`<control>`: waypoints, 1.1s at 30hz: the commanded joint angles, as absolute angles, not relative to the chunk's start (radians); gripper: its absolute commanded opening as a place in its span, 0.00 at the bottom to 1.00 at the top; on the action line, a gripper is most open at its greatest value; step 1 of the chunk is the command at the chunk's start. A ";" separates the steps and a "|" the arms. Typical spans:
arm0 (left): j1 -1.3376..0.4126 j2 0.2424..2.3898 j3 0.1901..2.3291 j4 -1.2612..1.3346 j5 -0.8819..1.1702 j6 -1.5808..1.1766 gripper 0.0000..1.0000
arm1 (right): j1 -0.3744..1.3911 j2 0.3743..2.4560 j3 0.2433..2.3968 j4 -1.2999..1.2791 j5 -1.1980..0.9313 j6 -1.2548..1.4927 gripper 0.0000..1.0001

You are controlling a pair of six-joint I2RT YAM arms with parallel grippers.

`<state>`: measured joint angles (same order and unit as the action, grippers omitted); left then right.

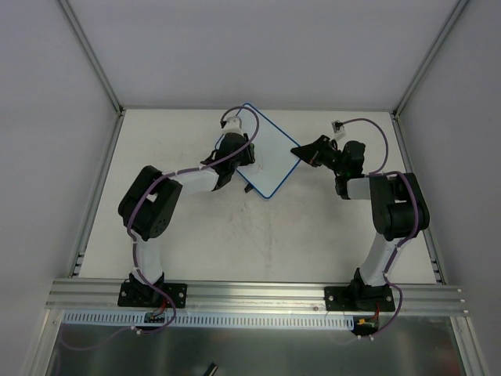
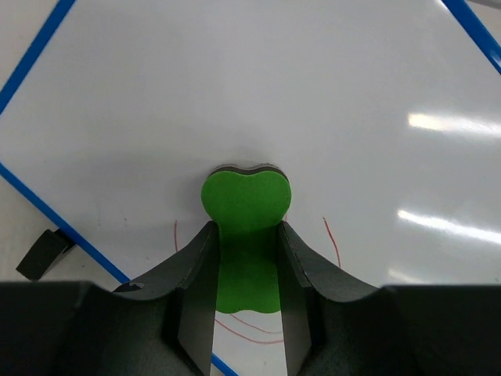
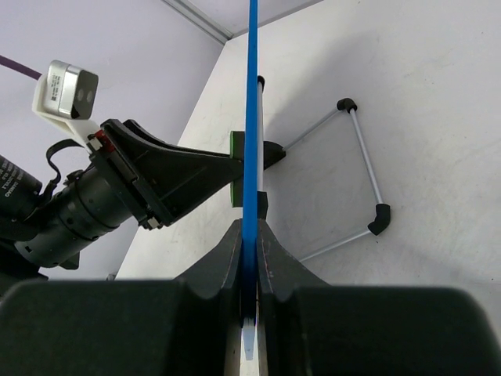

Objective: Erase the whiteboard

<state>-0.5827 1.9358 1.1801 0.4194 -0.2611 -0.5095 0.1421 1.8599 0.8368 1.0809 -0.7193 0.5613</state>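
The table [image 1: 235, 243] leaves open room around the whiteboard [image 1: 270, 157], which stands at its far middle with a wire stand [image 3: 364, 164] behind it. The right hand [image 3: 250, 235] pinches only the thin blue rim, so a hard push could twist the board loose. The left hand [image 2: 246, 231] clamps the green eraser [image 2: 245, 196] against the face. The red marks [image 2: 333, 239] sit near the lower rim, where a stroke could slip off.

Overhead camera: high behind my arm bases [image 1: 153, 292], looking down. Left wrist camera: close, looking onto the blue-rimmed white rectangular board [image 2: 274, 94]. Right wrist camera: close, sighting along its rim. All three share it.
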 commanded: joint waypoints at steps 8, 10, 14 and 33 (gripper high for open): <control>-0.695 1.924 1.164 0.436 0.024 -0.315 0.00 | 0.161 1.848 0.857 1.226 -0.773 0.561 0.00; -0.698 1.927 1.167 0.440 0.052 -0.292 0.00 | 0.161 1.848 0.859 1.226 -0.772 0.561 0.00; -0.703 1.936 1.172 0.445 0.078 -0.284 0.00 | 0.161 1.850 0.859 1.226 -0.772 0.561 0.00; -0.611 1.942 1.103 0.377 -0.150 -0.574 0.00 | 0.161 1.850 0.856 1.236 -0.775 0.565 0.00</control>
<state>-0.6518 1.9160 1.1545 0.4904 -0.1310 -0.4850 0.1394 1.8694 0.8368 1.0969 -0.7197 0.5617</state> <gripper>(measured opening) 0.307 0.088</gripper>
